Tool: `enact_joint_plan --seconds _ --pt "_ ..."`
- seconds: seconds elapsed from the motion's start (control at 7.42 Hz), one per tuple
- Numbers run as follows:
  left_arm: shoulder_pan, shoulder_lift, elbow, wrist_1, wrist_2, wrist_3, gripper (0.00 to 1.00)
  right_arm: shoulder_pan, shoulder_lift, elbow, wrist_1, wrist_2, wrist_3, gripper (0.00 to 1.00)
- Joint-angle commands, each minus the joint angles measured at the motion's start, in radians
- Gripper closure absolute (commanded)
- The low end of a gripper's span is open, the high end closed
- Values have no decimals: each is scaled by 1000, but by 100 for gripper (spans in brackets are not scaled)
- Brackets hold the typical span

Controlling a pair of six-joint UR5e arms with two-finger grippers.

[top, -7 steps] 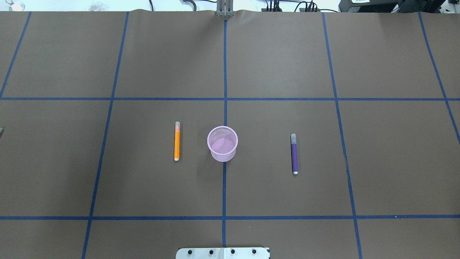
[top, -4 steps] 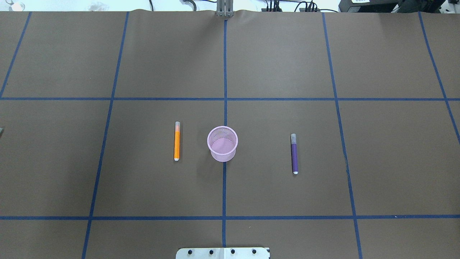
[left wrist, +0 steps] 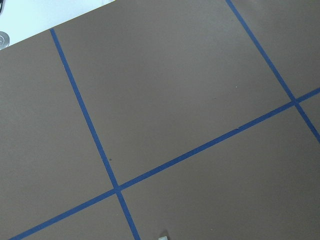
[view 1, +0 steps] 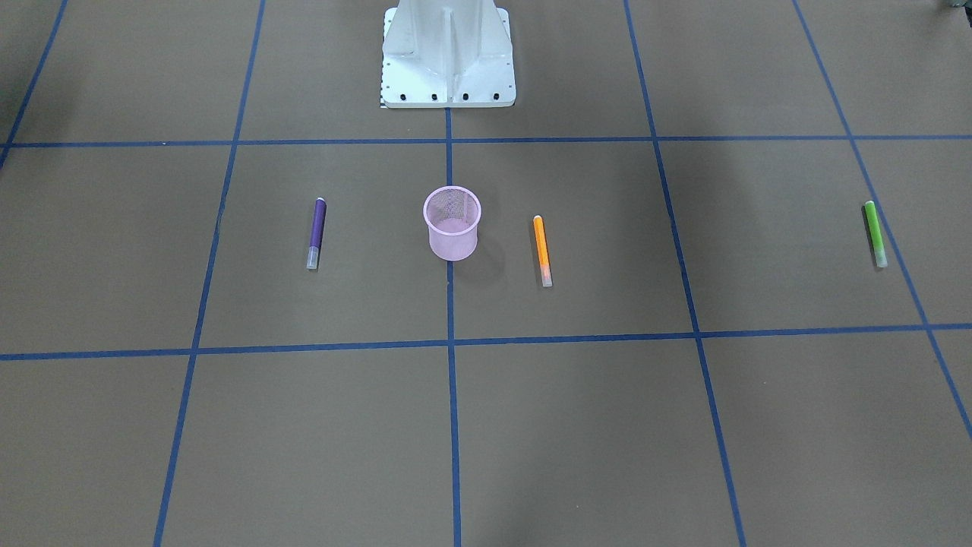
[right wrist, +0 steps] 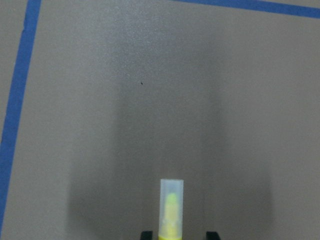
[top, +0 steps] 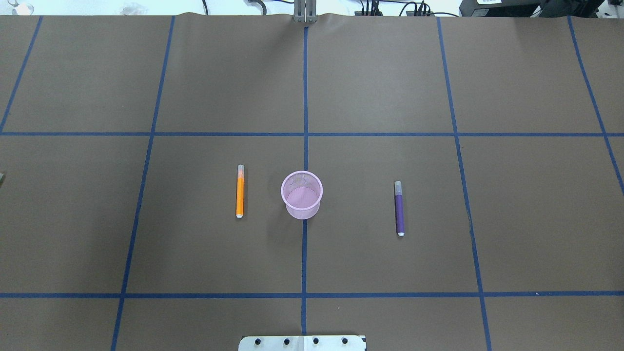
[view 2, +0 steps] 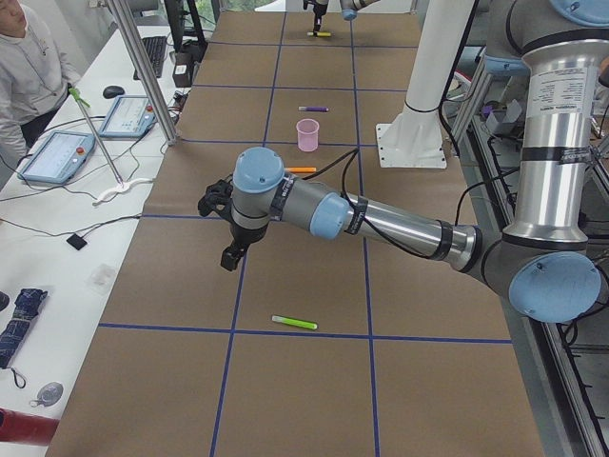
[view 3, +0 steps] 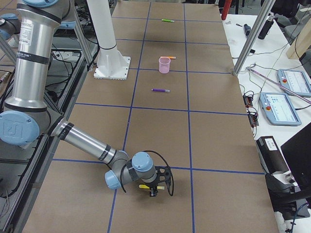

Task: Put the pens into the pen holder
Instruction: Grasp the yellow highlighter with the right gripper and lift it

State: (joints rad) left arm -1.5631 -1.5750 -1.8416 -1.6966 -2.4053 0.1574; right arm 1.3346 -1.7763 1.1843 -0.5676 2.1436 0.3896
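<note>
Nothing has shifted: the orange pen (top: 239,192) and purple pen (top: 399,209) lie flat on either side of the pen holder (top: 302,210). Far to the holder's right, the right gripper (right wrist: 179,235) straddles the yellow pen (right wrist: 171,227), fingers (right wrist: 147,234) apart. It should close squarely on the barrel, not the clear cap (right wrist: 171,192). The left gripper (view 2: 231,255) is wide open; it hangs near the green pen (view 2: 294,323), far left of the holder.

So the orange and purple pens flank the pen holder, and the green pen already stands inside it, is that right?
No: the front-facing view shows the green pen lying on the table, far from the pen holder. The orange pen and purple pen do flank it.
</note>
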Motion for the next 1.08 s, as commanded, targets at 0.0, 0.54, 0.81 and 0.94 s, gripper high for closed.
enact_joint_plan --seconds 0.0,0.54,0.81,0.94 --pt "0 1 -1 0 0 1 0 0 2 0 0 1 0 100" --pt "0 -3 -2 0 0 -1 0 3 2 142 44 1 0 100" --pt "0 -4 -4 -23 2 -1 0 1 11 344 46 2 0 100" --pt "0 -4 -2 -47 2 -7 0 1 85 397 46 22 14 100"
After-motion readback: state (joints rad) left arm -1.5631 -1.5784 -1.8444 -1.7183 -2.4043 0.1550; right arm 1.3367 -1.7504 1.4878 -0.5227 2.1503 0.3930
